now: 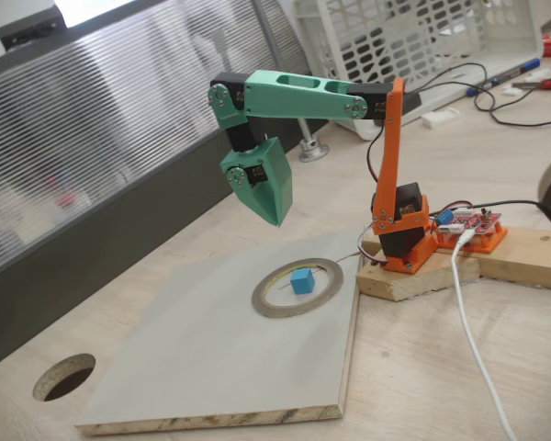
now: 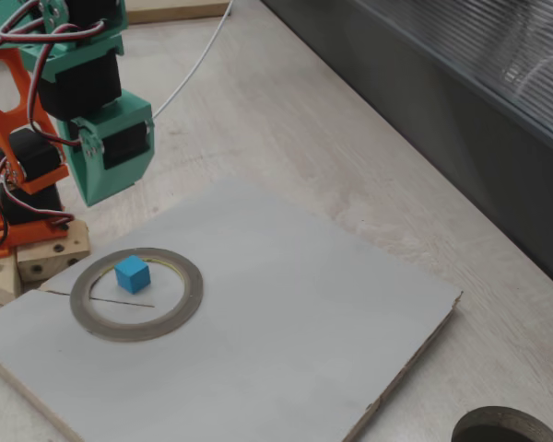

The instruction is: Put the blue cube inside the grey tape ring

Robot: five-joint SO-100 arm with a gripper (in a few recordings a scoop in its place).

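Fixed view from the front-left: small sky-blue matte cube (image 1: 301, 281) sits inside the flat grey tape ring with the yellowish inner rim (image 1: 268, 302), near the ring's middle, clear of the inner rim. The ring lies flat on a pale grey board with a raw chipboard edge (image 1: 193, 354), which rests on the light wooden surface (image 1: 422, 367). The green wedge-shaped claw (image 1: 277, 219) hangs in the air above and left of the ring, tip down, well clear of the cube and holding nothing. From this side I cannot tell if the jaws are apart or together. The orange base (image 1: 406, 241) is bolted to a wooden block (image 1: 413, 276) right of the board. The round dark cut-out hole in the surface (image 1: 64, 377) is at lower left, well apart from everything.

Fixed view from the opposite side: cube (image 2: 132, 273) is again inside the ring (image 2: 170, 318), near its middle, flat on the board (image 2: 286, 350). A thin dark line crosses the ring's interior just below the cube, probably a loose tape end. The claw (image 2: 97, 196) hovers above and left of the ring, empty, and the jaw gap is not readable here either.

My read: placement looks done, and the task goal is met as things lie. The step in hand is retreat. The next move only needs to lift the arm up and away toward the base without dipping back over the ring and nudging the cube.
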